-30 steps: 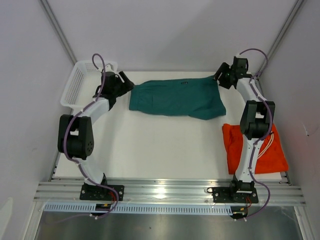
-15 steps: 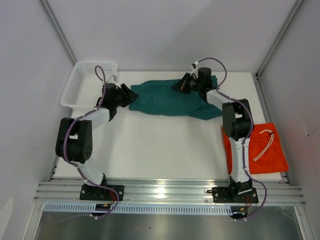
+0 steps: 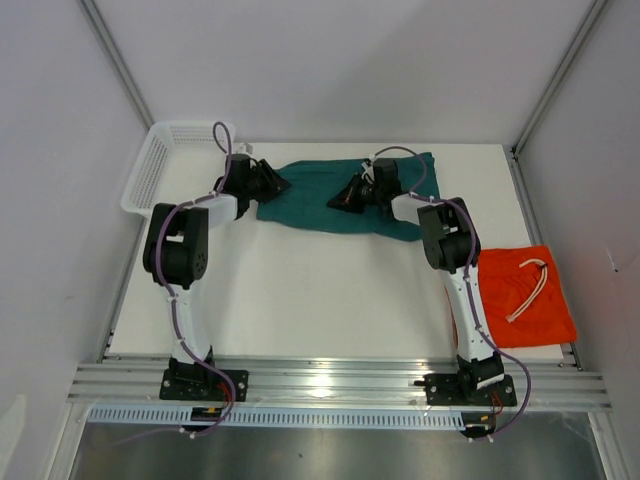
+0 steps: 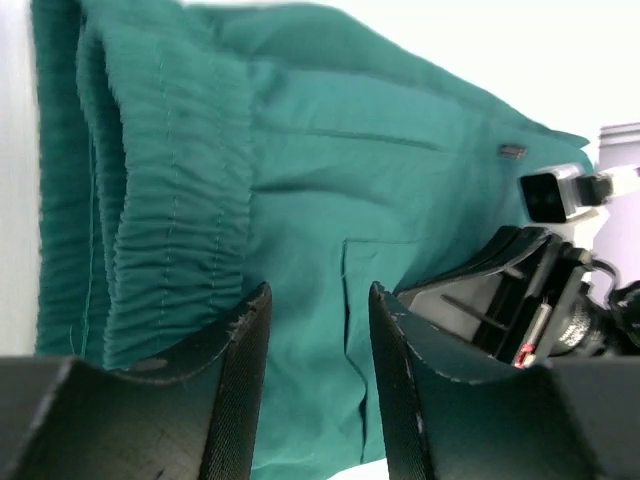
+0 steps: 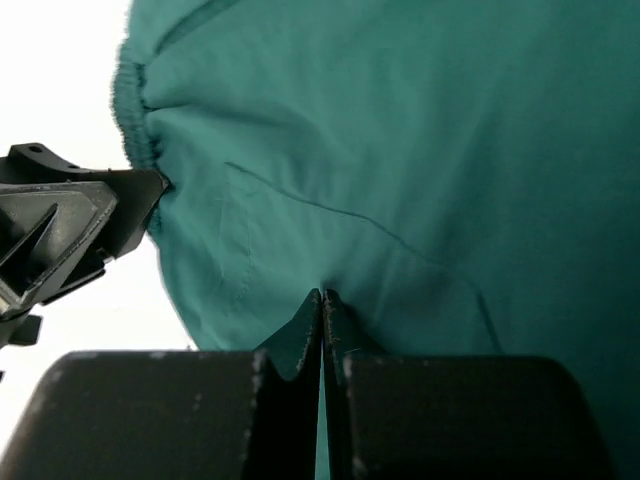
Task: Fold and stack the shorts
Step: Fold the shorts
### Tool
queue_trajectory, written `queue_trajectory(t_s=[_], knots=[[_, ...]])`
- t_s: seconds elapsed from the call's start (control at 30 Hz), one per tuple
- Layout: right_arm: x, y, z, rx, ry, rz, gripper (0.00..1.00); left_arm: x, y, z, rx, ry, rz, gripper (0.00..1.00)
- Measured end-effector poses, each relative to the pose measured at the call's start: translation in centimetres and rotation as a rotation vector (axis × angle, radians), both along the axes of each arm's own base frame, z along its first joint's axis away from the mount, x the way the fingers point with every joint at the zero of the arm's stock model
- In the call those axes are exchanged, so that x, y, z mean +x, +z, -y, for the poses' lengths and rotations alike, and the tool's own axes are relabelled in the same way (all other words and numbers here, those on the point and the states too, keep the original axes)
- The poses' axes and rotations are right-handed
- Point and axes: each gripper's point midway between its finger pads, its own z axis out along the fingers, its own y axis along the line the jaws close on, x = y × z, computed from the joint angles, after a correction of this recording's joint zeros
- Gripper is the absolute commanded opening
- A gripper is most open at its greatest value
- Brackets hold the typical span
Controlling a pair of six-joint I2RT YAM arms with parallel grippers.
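the teal shorts (image 3: 305, 200) are lying spread across the far middle of the table (image 3: 300, 290), with the waistband (image 4: 170, 230) toward the white basket (image 3: 160, 165). the left gripper (image 4: 318, 300) is being held at that waistband end with its fingers apart. teal cloth is showing in the gap and nothing is being clamped. it is likely being positioned to take the band as an anchor for a fold. the right gripper (image 5: 322, 298) is being pressed against the middle of the same pair with its fingers fully closed. whether a pinch of cloth is being caught cannot be told. the orange-red shorts (image 3: 525, 295) are being left near the right arm's base, drawstring (image 3: 530, 280) on top, probably as the stacking spot.
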Motion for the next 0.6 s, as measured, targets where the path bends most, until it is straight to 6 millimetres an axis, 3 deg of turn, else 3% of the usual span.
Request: queue_trajectory(t_s=[0.2, 0.33, 0.4, 0.6], knots=[[-0.6, -0.9, 0.1, -0.078, -0.021, -0.025, 0.00, -1.4, -2.6, 0.5, 0.048, 0.026, -0.113, 0.46], [-2.5, -1.1, 0.7, -0.132, -0.034, -0.033, 0.00, -2.8, -3.8, 1.5, 0.079, 0.020, -0.151, 0.42], [-3.9, -1.1, 1.1, -0.148, -0.029, -0.041, 0.00, -4.5, -4.6, 1.7, 0.090, 0.024, -0.168, 0.42], [-9.6, -1.3, 2.3, -0.208, 0.008, -0.062, 0.00, -13.1, -4.6, 2.3, 0.125, 0.012, -0.185, 0.43]])
